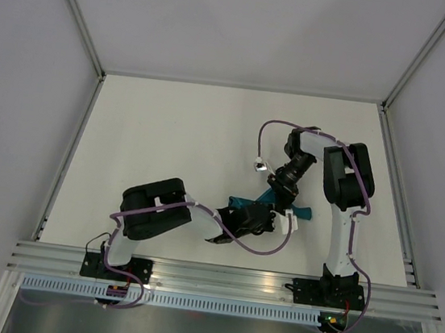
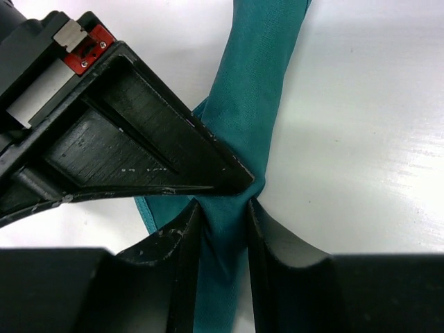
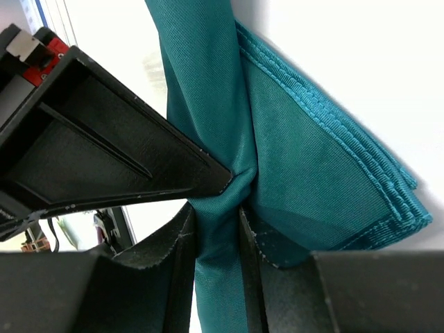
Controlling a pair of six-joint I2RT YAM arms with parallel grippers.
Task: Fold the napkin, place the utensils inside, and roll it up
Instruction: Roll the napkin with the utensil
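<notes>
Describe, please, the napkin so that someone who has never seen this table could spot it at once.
On the white table, look towards the near edge, where the two black arms meet. Between the left gripper and the right gripper, both pinching it, is the napkin, bunched into a narrow roll. It is the only teal thing and the only cloth there.

A white table (image 1: 177, 137) sits boxed in by pale grey walls (image 1: 248, 23) on its far, left and right edges. Aluminium posts (image 1: 76, 12) rise from its far corners; a ribbed aluminium rail (image 1: 217, 278) lines its near edge.
</notes>
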